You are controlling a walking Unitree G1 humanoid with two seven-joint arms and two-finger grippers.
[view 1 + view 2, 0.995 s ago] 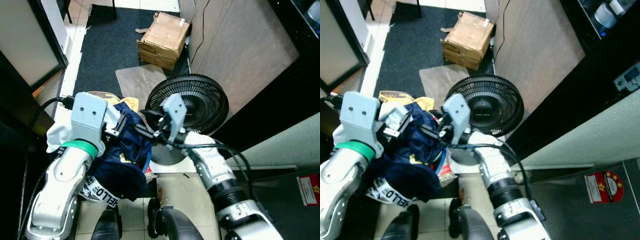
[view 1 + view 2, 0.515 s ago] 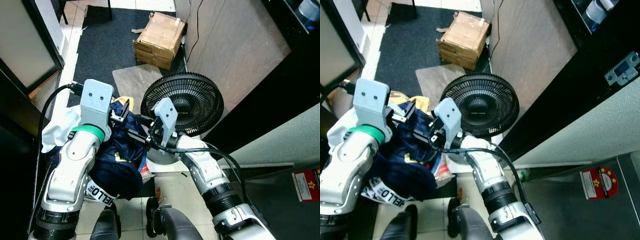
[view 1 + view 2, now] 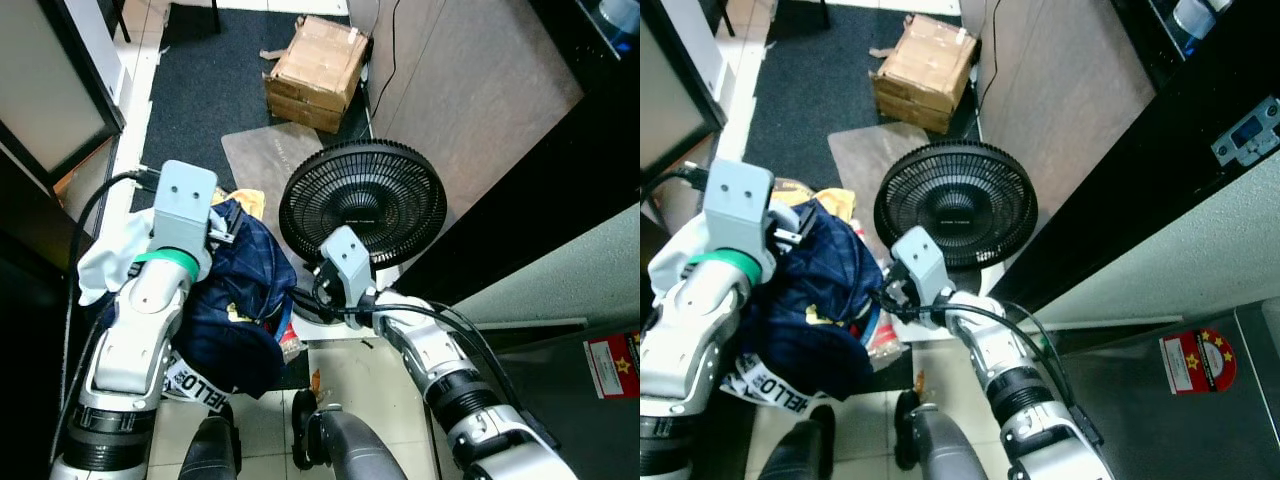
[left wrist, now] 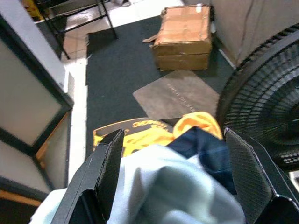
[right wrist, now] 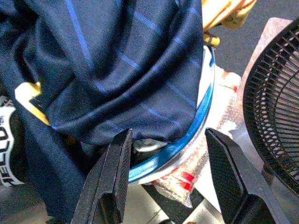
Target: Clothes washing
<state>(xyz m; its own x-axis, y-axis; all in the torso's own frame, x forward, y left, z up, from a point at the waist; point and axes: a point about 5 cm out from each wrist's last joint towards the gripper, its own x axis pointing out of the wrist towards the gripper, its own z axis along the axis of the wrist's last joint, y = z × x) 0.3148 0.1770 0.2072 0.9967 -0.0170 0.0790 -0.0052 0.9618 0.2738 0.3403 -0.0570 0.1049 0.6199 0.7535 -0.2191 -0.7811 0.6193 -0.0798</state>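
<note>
A heap of laundry lies at my feet: a navy pinstriped garment (image 3: 245, 295) on top, a pale white cloth (image 3: 108, 262) to its left, a yellow piece (image 3: 247, 201) behind. It fills a basket with a blue rim (image 5: 191, 147). My left gripper (image 3: 222, 230) rests on top of the heap, open, with the pale cloth (image 4: 163, 186) and navy fabric (image 4: 205, 147) bulging between its fingers (image 4: 108, 161). My right gripper (image 3: 300, 293) is low at the heap's right side, open, its fingertips (image 5: 117, 177) just short of the navy hem (image 5: 140, 107).
A black floor fan (image 3: 362, 212) stands right behind the right gripper. A cardboard box (image 3: 316, 70) sits on the dark carpet (image 3: 215, 95), with a grey mat (image 3: 268, 158) nearer. A brown panel wall (image 3: 470, 90) is on the right, a dark-framed door (image 3: 50, 90) on the left.
My right gripper has pulled out of the navy cloth and dropped down and to the right, beside the basket rim. The left gripper has settled lower onto the heap. The camera has shifted slightly.
</note>
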